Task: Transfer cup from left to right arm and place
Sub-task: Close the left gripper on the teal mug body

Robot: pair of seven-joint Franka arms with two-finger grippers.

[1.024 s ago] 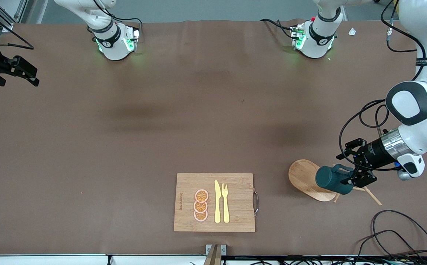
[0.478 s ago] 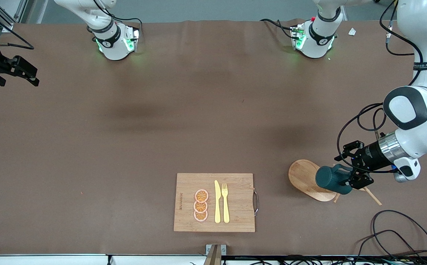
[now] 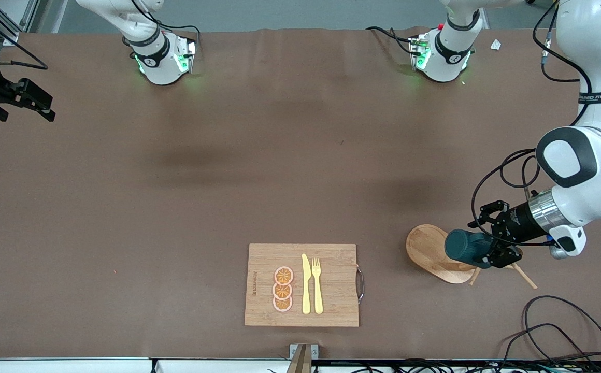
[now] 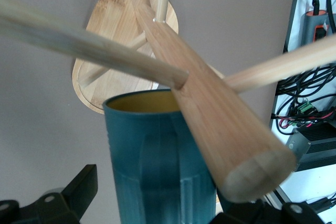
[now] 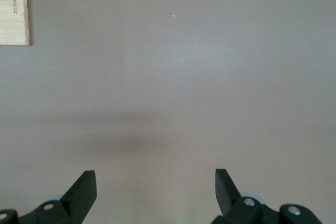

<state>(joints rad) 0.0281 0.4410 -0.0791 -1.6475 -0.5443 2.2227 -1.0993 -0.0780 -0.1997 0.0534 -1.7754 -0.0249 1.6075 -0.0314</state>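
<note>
- Front view has the cup (image 3: 463, 245), dark teal with ribbed sides, lying on its side up on the wooden peg rack (image 3: 430, 251) near the left arm's end of the worktop (image 3: 228, 171).
- Left wrist view shows its yellowish-tan inside at the rim (image 4: 142, 102), with the rack's thick post (image 4: 210, 114) crossing in front of the mouth and two thinner pegs (image 4: 89, 43) spreading out to either side.
- The left gripper (image 3: 489, 247) is at the cup's closed end, its black fingers (image 4: 79, 192) standing wide on either side of the ribbed body; whether they actually press on it I cannot tell.
- The cup's handle shows as a vertical loop on its side in the left wrist view.
- The rack's oval base (image 4: 123, 35) lies flat on the worktop; part of it is covered by the cup and post.
- Nearer the front camera, toward the middle of the worktop, sits a bamboo cutting board (image 3: 301, 285) with three orange slices (image 3: 283, 289), a yellow knife (image 3: 306, 284) and a yellow fork (image 3: 317, 285).
- Loose black cables (image 3: 554, 326) coil by the worktop's edge near the rack.
- The right gripper (image 3: 26, 101) waits over the right arm's end of the worktop, well apart from everything, its fingers (image 5: 84, 190) spread with nothing between them, only bare worktop below.
</note>
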